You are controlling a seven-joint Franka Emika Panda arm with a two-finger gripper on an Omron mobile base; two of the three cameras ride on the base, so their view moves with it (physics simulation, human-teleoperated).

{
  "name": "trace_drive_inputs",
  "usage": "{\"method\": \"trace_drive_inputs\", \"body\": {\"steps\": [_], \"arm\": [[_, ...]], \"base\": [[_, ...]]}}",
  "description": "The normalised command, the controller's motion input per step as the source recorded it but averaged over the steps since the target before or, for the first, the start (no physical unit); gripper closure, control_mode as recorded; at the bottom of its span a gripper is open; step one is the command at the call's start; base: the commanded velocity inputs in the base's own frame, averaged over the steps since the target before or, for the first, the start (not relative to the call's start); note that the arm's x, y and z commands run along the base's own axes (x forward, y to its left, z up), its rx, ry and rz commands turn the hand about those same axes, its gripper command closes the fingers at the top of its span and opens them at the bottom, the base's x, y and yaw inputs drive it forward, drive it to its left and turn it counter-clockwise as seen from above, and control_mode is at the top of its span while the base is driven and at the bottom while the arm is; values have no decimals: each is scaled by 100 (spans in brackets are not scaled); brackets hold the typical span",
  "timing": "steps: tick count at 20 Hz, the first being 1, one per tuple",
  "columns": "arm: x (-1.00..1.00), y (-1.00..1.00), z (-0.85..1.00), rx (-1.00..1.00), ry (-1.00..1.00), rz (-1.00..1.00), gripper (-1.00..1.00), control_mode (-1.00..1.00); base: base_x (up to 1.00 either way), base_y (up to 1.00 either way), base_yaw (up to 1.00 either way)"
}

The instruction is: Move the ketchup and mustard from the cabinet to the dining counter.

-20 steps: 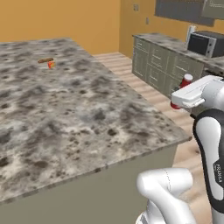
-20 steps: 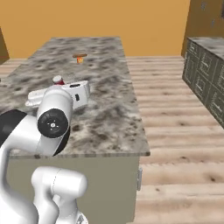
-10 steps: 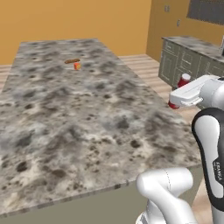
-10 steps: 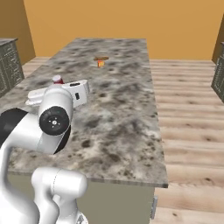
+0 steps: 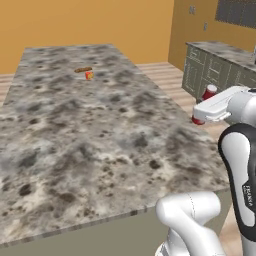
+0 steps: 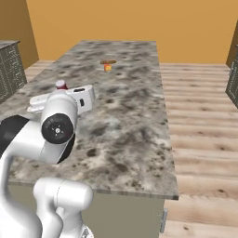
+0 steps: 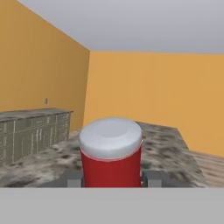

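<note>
On the far left part of the long grey-brown speckled granite dining counter [image 5: 90, 135] lie two tiny items, a long brown one and a red-and-yellow one. Rightward, just off the counter's right edge, the small red squeeze ketchup bottle with a white cap [image 5: 205, 101] sits upright, clamped between the fingers of the white arm's two-finger gripper [image 7: 113, 178]. Olive-grey base cabinets [image 5: 215, 70] stand beyond.
</note>
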Motion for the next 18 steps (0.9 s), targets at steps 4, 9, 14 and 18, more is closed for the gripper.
{"method": "trace_drive_inputs", "body": {"steps": [4, 9, 14, 18], "arm": [[31, -1, -16, 0, 6, 5, 100, -100], [15, -15, -16, 0, 4, 13, 100, -100], [15, 1, -55, -4, 2, 27, 100, -100], [28, 7, -49, -9, 6, 21, 100, -100]], "base": [[0, 0, 0], [0, 0, 0], [0, 0, 0], [0, 0, 0]]}}
